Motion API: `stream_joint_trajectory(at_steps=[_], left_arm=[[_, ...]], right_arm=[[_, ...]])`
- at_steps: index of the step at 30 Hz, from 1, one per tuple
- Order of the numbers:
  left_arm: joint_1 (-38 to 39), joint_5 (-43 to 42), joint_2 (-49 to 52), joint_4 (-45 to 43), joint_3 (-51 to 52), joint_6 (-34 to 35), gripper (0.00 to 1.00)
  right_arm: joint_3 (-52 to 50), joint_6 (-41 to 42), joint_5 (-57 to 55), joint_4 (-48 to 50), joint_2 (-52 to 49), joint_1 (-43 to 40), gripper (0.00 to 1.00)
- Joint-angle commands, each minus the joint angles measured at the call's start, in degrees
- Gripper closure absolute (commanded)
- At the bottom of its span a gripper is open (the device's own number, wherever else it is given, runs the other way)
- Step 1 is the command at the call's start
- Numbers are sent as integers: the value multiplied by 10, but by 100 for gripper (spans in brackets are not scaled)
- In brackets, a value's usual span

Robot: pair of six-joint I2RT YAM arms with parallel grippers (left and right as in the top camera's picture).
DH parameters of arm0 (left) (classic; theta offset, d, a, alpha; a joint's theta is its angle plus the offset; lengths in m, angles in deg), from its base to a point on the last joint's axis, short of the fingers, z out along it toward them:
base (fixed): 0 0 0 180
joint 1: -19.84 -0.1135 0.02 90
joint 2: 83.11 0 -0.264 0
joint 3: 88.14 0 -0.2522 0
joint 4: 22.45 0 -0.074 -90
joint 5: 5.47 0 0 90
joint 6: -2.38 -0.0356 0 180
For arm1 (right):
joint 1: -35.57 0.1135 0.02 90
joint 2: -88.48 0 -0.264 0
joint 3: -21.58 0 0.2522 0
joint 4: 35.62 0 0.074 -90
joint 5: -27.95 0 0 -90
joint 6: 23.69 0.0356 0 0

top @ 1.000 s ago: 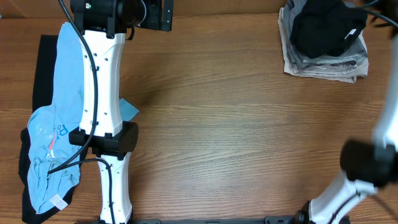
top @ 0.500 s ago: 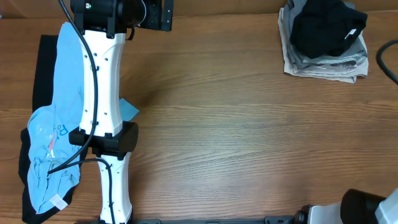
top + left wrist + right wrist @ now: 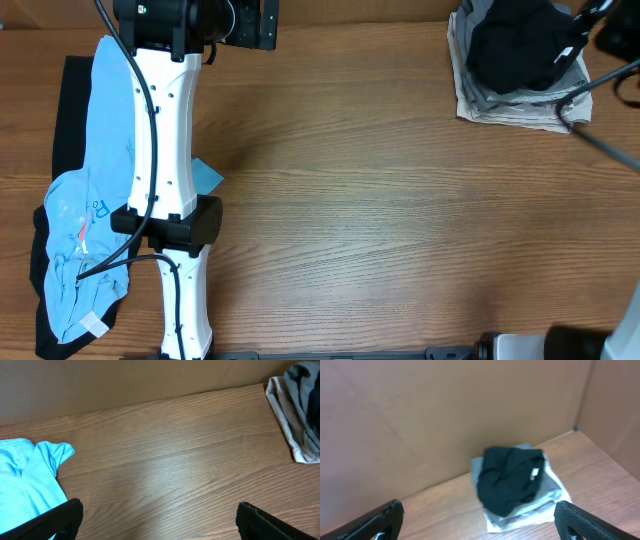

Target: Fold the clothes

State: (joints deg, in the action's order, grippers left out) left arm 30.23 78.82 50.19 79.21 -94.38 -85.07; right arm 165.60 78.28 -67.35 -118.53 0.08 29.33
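A light blue shirt (image 3: pixel 95 190) lies crumpled at the table's far left, on top of a black garment (image 3: pixel 66 110); its sleeve shows in the left wrist view (image 3: pixel 27 477). A stack of folded grey and white clothes (image 3: pixel 520 100) sits at the back right with a crumpled black garment (image 3: pixel 520 45) on top. The stack (image 3: pixel 550 495) and the black garment (image 3: pixel 510 482) show in the right wrist view, and the stack's edge shows in the left wrist view (image 3: pixel 295 415). My left gripper (image 3: pixel 160 522) is open and empty over bare wood. My right gripper (image 3: pixel 480 520) is open and empty, raised and apart from the stack.
My white left arm (image 3: pixel 165 150) stretches from the front edge to the back, over the blue shirt's right side. A brown cardboard wall (image 3: pixel 420 420) stands behind the table and at the right. Part of my right arm and its cable (image 3: pixel 600 140) cross the back right corner.
My right arm has risen and shifted at the back right corner of the overhead view near the stack. The left arm and the clothes have not moved.
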Motion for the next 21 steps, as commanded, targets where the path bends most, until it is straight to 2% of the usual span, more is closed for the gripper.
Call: stream_joint_trajectory(at_steps=[1, 12, 21], left_arm=[[-2, 4, -2, 0, -1, -13, 0], [-2, 4, -2, 0, -1, -13, 0], [-2, 4, -2, 0, -1, -13, 0]], right_arm=[[-94, 0, -6, 43, 65, 23, 0], [-600, 3, 30, 362, 340, 51, 0], [-949, 5, 44, 545, 595, 58, 0]])
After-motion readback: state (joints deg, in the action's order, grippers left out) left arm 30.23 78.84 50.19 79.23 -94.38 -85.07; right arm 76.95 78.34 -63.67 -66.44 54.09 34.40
